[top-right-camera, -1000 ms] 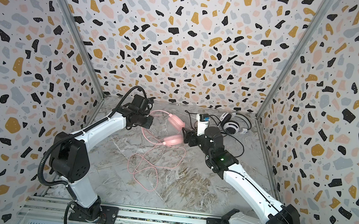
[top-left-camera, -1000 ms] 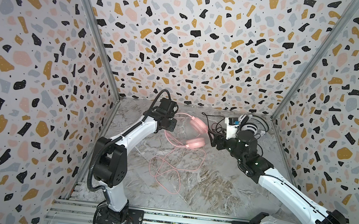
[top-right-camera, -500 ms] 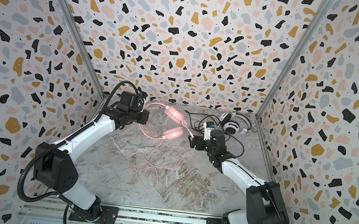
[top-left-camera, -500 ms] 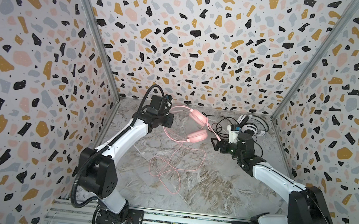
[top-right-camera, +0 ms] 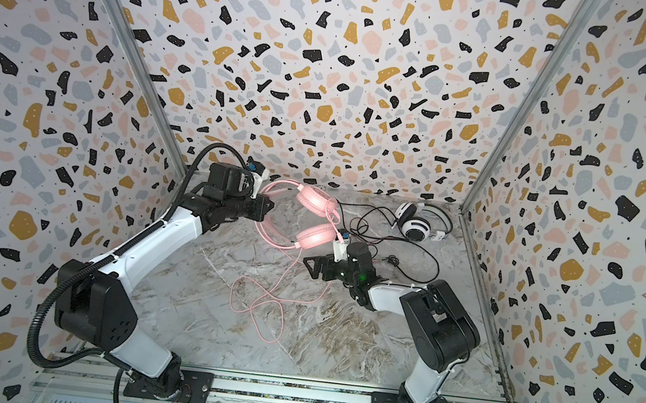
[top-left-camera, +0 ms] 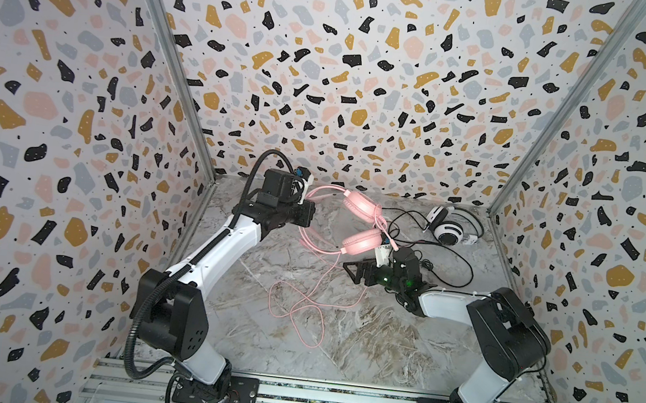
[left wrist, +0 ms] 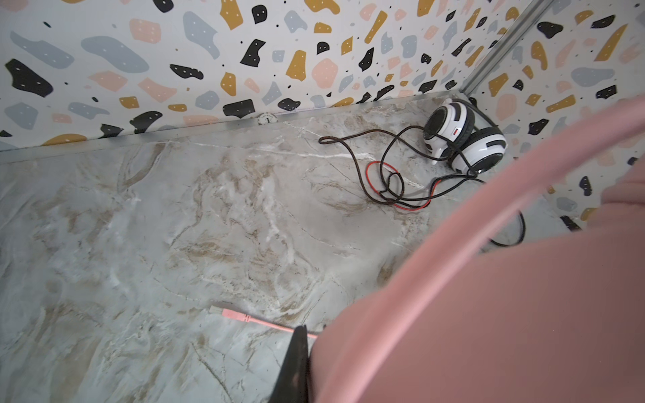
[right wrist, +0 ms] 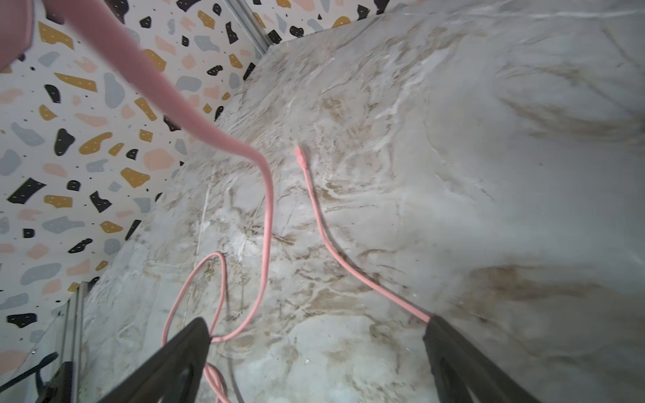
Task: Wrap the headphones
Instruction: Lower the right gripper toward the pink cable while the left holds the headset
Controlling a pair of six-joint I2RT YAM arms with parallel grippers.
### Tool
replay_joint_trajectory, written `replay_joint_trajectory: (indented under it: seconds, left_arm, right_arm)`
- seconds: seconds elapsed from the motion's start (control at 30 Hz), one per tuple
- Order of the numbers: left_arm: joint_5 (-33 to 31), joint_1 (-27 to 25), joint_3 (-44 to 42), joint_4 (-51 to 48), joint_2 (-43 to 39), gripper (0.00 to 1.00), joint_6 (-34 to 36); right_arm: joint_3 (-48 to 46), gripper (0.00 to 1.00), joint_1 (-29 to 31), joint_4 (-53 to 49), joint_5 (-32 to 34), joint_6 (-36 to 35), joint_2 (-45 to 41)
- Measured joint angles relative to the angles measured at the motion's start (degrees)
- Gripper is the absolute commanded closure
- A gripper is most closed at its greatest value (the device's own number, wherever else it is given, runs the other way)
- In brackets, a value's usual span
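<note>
Top views, room: marble tabletop [top-left-camera: 357, 353] boxed by terrazzo walls [top-left-camera: 329, 65].
Top views, arms: left pincer [top-left-camera: 308, 214] raised, clamped on the band of the pink headphones [top-left-camera: 363, 204]; right pincer [top-left-camera: 352, 272] low, jaws apart, empty, near the lower cup.
Left wrist: white-and-black headphones [left wrist: 464, 139] lie in the corner.
Right wrist: pink cord [right wrist: 267, 216] trails between the spread fingers [right wrist: 174, 359].

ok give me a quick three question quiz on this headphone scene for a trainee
1. True or false: the left pincer is shut on the pink headphones.
2. The right pincer is: A open, B shut, C out of view.
3. Fill in: the white-and-black headphones lie by the back ___ corner of the table.
Key: 1 true; 2 A; 3 right.
</note>
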Motion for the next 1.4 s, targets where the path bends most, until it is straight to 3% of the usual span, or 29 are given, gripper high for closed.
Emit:
replay_joint_trajectory:
  seconds: [0.23,0.33,0.4,0.47,0.63,0.7,0.8,0.93,1.1,1.27,1.4]
  left_arm:
    - [5.4,0.31,-0.76,2.69,-0.07,1.0,-1.4]
    - [6.64,0.5,-1.18,3.61,-0.28,1.0,-1.97]
    - [7.41,0.61,-1.2,4.13,-0.31,1.0,-2.16]
    - [8.09,0.98,-1.29,4.55,-0.37,1.0,-2.38]
    - [9.03,2.49,-2.19,5.77,-1.07,1.0,-3.67]
    - [9.42,2.8,-2.19,6.12,-1.07,1.0,-4.07]
    - [9.07,3.13,-2.19,6.21,-1.11,1.0,-4.24]
    - [8.96,3.13,-2.19,6.19,-1.11,1.0,-4.24]
    - [8.63,3.13,-2.19,6.16,-1.11,1.0,-4.24]
    - [8.61,3.13,-2.19,6.16,-1.11,1.0,-4.24]
    - [8.63,3.13,-2.19,6.14,-1.11,1.0,-4.28]
  right_arm:
    - [1.22,0.03,2.45,8.24,-0.96,4.5,5.81]
    - [3.93,0.08,4.42,11.52,-1.66,6.4,9.38]
    - [3.91,0.18,5.18,14.67,-2.29,8.04,11.02]
    - [3.89,0.34,5.2,17.09,-3.17,9.68,12.68]
    - [2.6,0.59,4.24,20.96,-4.02,11.61,13.73]
    - [1.07,0.65,3.78,22.82,-3.91,11.96,13.35]
    - [-1.22,0.83,2.84,25.09,-3.56,12.85,12.37]
    - [-4.79,0.95,1.7,27.41,-3.15,13.73,8.9]
    - [-5.73,0.96,0.26,29.22,-3.1,14.19,5.38]
    - [-5.53,0.69,-0.26,28.52,-3.93,13.4,4.35]
    - [-5.44,0.6,0.39,29.64,-4.5,13.46,5.49]
